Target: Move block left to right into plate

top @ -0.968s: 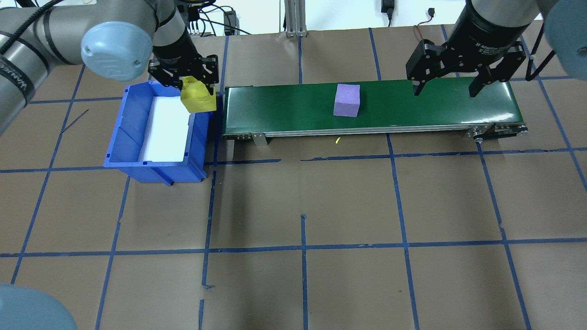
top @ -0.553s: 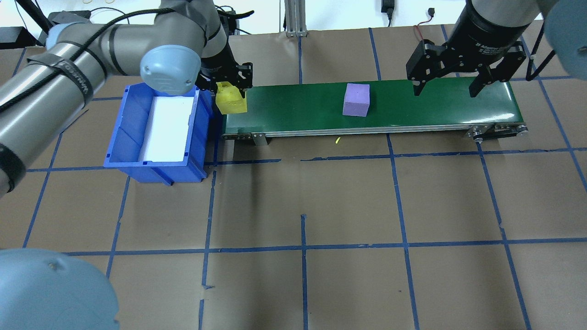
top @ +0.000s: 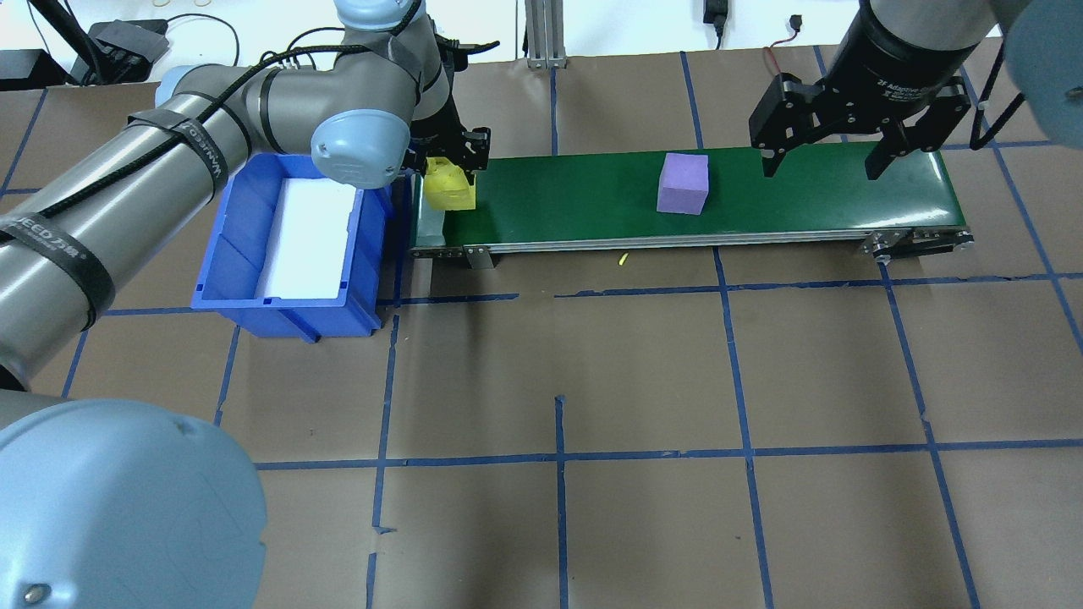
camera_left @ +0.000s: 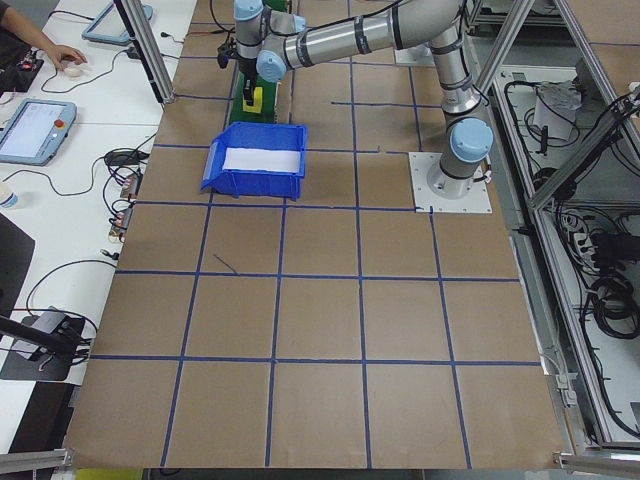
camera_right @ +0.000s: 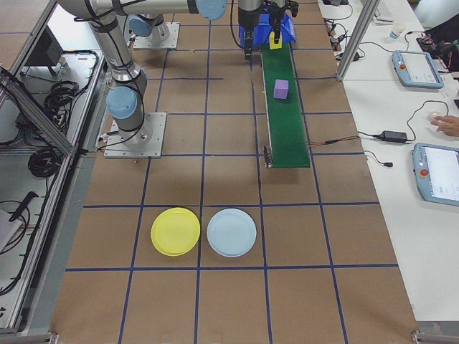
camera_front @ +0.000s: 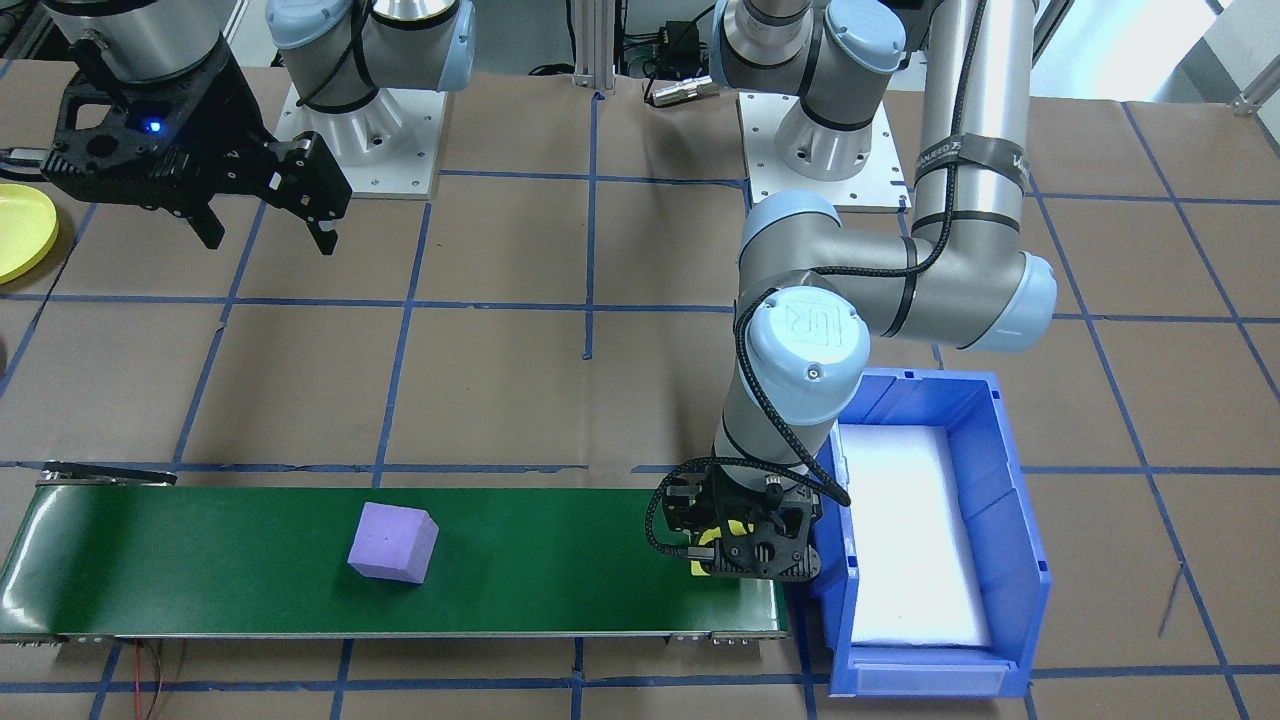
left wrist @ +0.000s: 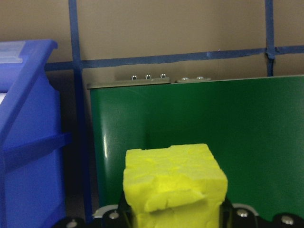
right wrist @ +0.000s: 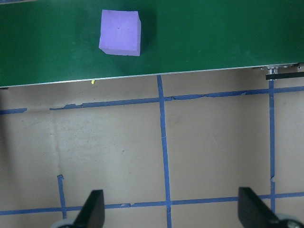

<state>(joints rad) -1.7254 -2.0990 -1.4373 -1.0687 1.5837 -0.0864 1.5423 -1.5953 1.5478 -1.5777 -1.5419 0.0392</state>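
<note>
My left gripper [top: 448, 174] is shut on a yellow foam block [top: 449, 189] over the left end of the green conveyor belt [top: 575, 196]. In the left wrist view the yellow block [left wrist: 173, 180] fills the space between the fingers. A purple block [top: 684, 183] lies on the belt, right of its middle. My right gripper [top: 822, 169] hangs open and empty above the bare table beside the belt, and the purple block [right wrist: 120, 33] shows in its wrist view. The yellow plate [camera_right: 176, 231] lies on the table far beyond the belt's right end; its edge [camera_front: 20, 245] shows beside the right gripper [camera_front: 270, 243].
A blue bin [top: 228, 245] with a white foam liner stands just left of the belt. A light blue plate [camera_right: 231, 232] lies next to the yellow one. A person's hand [camera_right: 446, 123] rests at a side desk with tablets and cables.
My left arm has carried the yellow block rightward from above the blue bin to the belt's left end. The purple block has travelled right along the belt. The right gripper stayed put.
</note>
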